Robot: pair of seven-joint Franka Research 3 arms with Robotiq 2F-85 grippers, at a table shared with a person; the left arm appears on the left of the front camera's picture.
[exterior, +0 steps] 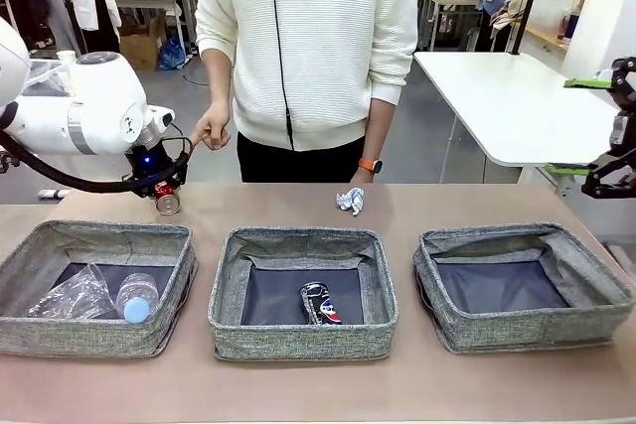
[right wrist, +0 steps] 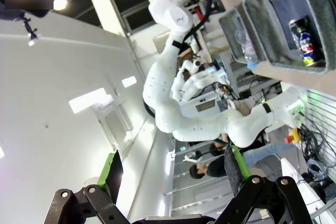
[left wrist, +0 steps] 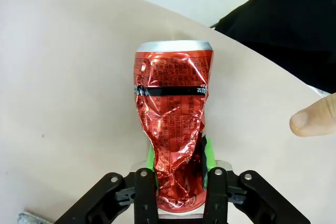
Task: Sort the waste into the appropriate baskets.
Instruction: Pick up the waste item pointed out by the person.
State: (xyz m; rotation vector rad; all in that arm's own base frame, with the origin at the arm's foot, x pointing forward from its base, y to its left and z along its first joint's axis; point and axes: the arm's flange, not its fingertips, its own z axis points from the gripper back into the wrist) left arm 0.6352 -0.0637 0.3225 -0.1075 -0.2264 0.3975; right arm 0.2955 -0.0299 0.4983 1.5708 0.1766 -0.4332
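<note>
My left gripper (exterior: 165, 192) is shut on the crushed red can (exterior: 167, 201) just above the table behind the left basket (exterior: 94, 337). In the left wrist view the can (left wrist: 173, 124) stands out between the green pads (left wrist: 209, 153). The left basket holds a clear plastic bag (exterior: 72, 295) and a clear bottle (exterior: 137, 297). A dark blue-silver can (exterior: 320, 303) lies in the middle basket (exterior: 303, 340). Nothing lies in the right basket (exterior: 527, 330). The white paper wad (exterior: 351, 201) rests on the table behind the middle basket. My right gripper (exterior: 576, 126) hangs open, raised at the right edge; nothing sits between its fingers (right wrist: 113, 174).
A person in a white sweater (exterior: 303, 37) stands at the far side, one hand (exterior: 211, 131) close to my left gripper, a fingertip (left wrist: 312, 116) beside the can. A white table (exterior: 507, 96) stands behind on the right.
</note>
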